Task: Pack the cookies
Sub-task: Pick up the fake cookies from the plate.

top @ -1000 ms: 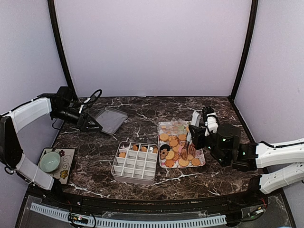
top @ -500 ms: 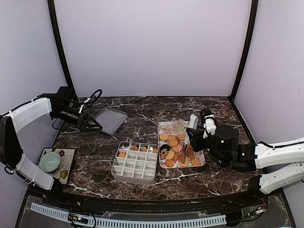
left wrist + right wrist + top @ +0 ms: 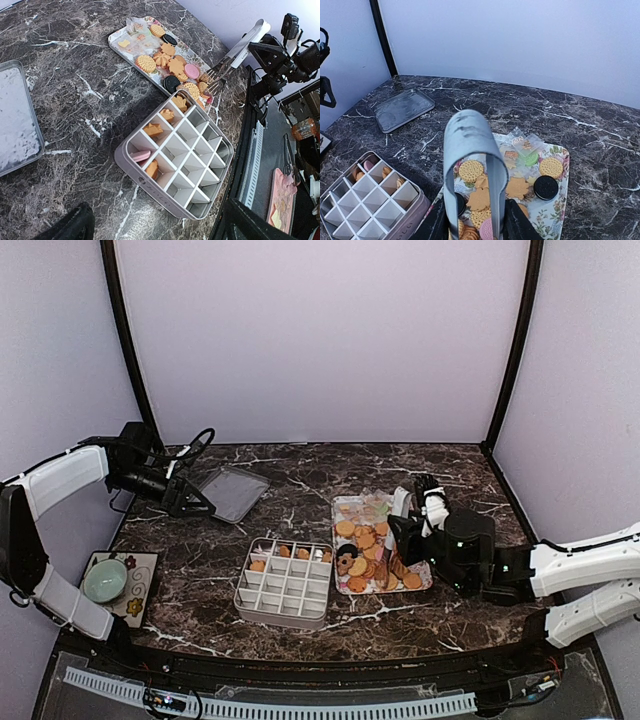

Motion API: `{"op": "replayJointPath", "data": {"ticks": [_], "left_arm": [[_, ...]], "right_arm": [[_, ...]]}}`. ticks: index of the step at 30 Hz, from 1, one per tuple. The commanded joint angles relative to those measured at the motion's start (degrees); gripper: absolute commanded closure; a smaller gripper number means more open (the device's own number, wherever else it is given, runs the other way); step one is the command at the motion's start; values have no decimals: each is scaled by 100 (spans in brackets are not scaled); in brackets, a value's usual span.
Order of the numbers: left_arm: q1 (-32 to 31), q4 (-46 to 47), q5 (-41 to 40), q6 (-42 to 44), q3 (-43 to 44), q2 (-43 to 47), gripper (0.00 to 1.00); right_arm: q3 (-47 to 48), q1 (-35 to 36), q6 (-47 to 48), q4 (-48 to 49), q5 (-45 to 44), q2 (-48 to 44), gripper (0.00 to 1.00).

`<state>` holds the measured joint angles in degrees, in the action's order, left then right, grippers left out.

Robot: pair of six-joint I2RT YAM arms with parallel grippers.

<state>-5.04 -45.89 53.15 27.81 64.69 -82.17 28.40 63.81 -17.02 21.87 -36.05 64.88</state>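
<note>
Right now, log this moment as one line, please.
right claw: gripping tongs, tips down at cookies on flower tray | left claw: open, beside tin lid | divided box: few cells filled

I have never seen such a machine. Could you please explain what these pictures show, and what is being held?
These are two robot arms at a dark marble table. One picture looks down from above; the other two come from a camera on each arm's wrist. The right gripper holds metal tongs above a flowered tray of cookies. Beside the tray stands a divided box with a few cookies already in it. The left gripper, open and holding nothing, is near a metal lid. A green bowl sits far left.
</note>
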Motion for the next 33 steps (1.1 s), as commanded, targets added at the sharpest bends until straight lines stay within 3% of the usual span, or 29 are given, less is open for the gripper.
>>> {"op": "replayJointPath", "data": {"ticks": [1, 11, 19, 24, 33], "left_arm": [[26, 27, 83, 5, 35, 131, 8], [24, 11, 87, 23, 38, 140, 8], [28, 8, 106, 4, 26, 155, 8], [28, 12, 84, 23, 33, 184, 8], [23, -11, 106, 0, 97, 106, 8]], "right_arm": [[126, 153, -131, 63, -82, 150, 69], [548, 246, 216, -175, -376, -261, 78], [900, 270, 312, -66, -198, -332, 79], [835, 268, 305, -186, -320, -149, 68], [425, 313, 232, 245, -404, 208, 61]]}}
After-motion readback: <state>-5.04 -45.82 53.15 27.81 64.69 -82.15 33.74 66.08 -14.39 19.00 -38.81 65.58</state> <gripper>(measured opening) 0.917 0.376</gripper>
